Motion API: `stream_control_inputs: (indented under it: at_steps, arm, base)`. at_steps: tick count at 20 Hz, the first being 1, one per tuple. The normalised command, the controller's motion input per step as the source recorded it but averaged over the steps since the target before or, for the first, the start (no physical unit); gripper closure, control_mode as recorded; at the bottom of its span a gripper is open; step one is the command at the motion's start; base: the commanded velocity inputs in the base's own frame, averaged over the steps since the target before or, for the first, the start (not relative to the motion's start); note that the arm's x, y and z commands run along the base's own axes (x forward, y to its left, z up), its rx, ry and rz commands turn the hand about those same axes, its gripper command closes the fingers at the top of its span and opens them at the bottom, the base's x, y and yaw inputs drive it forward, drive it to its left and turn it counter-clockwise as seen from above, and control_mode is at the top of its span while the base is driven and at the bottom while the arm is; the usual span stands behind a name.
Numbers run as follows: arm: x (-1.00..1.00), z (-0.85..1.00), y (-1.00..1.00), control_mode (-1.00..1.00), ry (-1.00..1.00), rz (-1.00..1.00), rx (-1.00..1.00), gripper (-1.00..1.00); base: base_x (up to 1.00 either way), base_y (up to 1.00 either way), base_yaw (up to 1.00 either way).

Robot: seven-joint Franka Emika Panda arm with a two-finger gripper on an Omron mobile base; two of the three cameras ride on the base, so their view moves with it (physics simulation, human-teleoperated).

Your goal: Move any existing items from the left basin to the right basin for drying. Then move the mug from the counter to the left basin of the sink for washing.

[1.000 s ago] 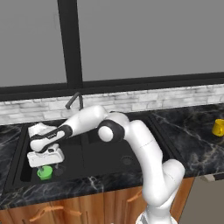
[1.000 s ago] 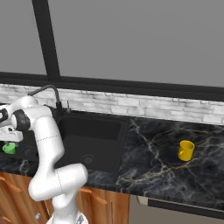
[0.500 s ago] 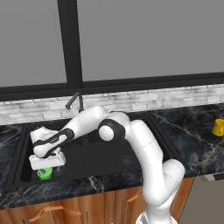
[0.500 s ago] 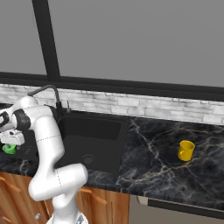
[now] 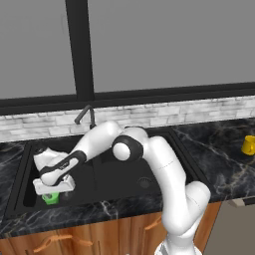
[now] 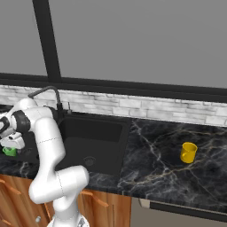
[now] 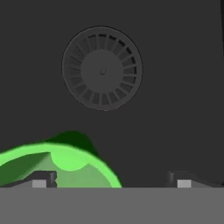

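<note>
Fingertips (image 7: 43,180) of the gripper (image 7: 111,183) stand wide apart at the bottom of the hand view, nothing clamped between them. One tip overlaps the mouth of the green cup (image 7: 57,168), which lies mostly to that side of the gap, its open mouth facing the camera; whether that finger touches the rim cannot be told. Beyond the cup, on the dark basin floor, sits the round drain (image 7: 102,68) with its ring of slots.

Seen from the left base view, the gripper (image 5: 54,188) hangs low inside the left basin (image 5: 30,199) of the sink (image 5: 189,164), and the green cup (image 5: 50,198) peeks out just beneath the white hand, near the basin's front edge. The white arm (image 5: 149,159) reaches across the right basin (image 5: 124,179) from the lower right, over the central divider. Behind the sink rises the dark curved faucet (image 5: 85,115), in front of the pale brick backsplash (image 5: 199,112).

From the right base view, the cup (image 6: 9,151) shows as a green patch under the hand at the far left edge. The yellow mug (image 6: 188,152) stands upright on the counter (image 6: 155,164), well to the right of the sink and well apart from the arm.
</note>
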Motion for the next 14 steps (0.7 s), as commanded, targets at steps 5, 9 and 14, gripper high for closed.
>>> stream_control_inputs:
  at_steps: [5, 9, 14]
  arm:
    - [-0.25, -0.21, 0.00, -1.00, -0.04, 0.00, 0.00, 1.00]
    - [-0.04, -0.10, 0.01, -1.00, 0.08, 0.00, 0.00, 1.00]
    - [-0.10, 0.01, -0.02, -1.00, 0.00, 0.00, 0.01, 1.00]
  base:
    - [0.00, 0.00, 0.00]
    - [0.00, 0.00, 0.00]
    - [0.00, 0.00, 0.00]
